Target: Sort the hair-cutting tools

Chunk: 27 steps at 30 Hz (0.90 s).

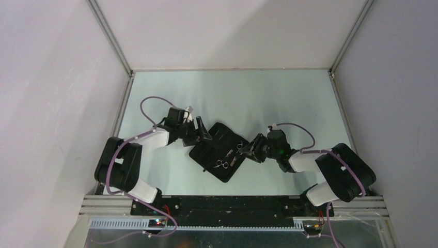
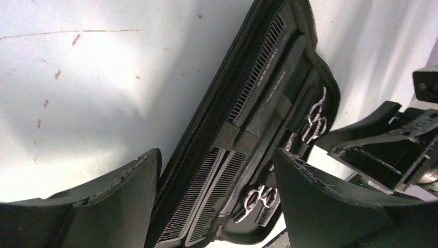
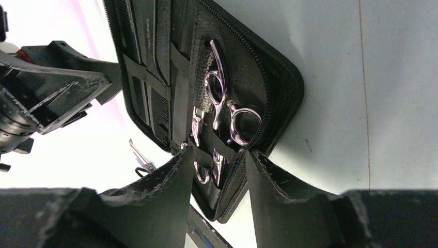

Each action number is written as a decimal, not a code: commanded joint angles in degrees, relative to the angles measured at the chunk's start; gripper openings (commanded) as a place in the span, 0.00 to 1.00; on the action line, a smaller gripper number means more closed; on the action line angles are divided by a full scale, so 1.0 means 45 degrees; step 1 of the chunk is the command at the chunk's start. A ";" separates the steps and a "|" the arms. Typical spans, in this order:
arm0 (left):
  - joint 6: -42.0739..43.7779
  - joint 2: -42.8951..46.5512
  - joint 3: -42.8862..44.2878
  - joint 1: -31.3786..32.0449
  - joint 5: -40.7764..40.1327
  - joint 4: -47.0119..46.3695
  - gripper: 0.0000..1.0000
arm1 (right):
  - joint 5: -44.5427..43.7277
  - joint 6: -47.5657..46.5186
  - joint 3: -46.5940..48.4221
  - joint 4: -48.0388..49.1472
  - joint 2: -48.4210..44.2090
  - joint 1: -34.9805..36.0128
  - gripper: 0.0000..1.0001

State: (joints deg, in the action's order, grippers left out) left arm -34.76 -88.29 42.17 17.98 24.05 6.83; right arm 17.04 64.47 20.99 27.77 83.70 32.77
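Note:
A black zip case (image 1: 209, 150) lies open mid-table. Inside it two silver scissors (image 1: 223, 164) (image 1: 236, 150) sit under straps; the right wrist view shows one pair (image 3: 219, 98) plainly and the other (image 3: 204, 170) partly behind a finger. Black combs (image 2: 258, 67) are strapped along the case's other half. My left gripper (image 2: 217, 157) stands open, its wide jaws straddling the comb side at the case's far-left edge (image 1: 200, 135). My right gripper (image 3: 218, 155) is partly open around the case's zip rim (image 3: 258, 134) at its right side (image 1: 249, 150), one finger inside by the scissors.
White enclosure walls (image 1: 62, 77) with metal corner rails (image 1: 111, 36) ring the pale table (image 1: 289, 98). A small metal piece with a black loop (image 3: 139, 157) lies on the table beside the case. The arm bases stand at the near edge on a black plate (image 1: 222, 204).

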 commanded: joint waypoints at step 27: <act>-0.2687 0.1776 -0.0161 0.4803 -0.0083 -0.2080 0.80 | 0.1187 0.4253 -0.2879 1.2125 0.5411 -0.0831 0.99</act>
State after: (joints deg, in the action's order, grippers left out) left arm -44.58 -78.61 41.60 37.78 24.18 0.93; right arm 22.94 80.71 9.56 77.19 102.37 28.93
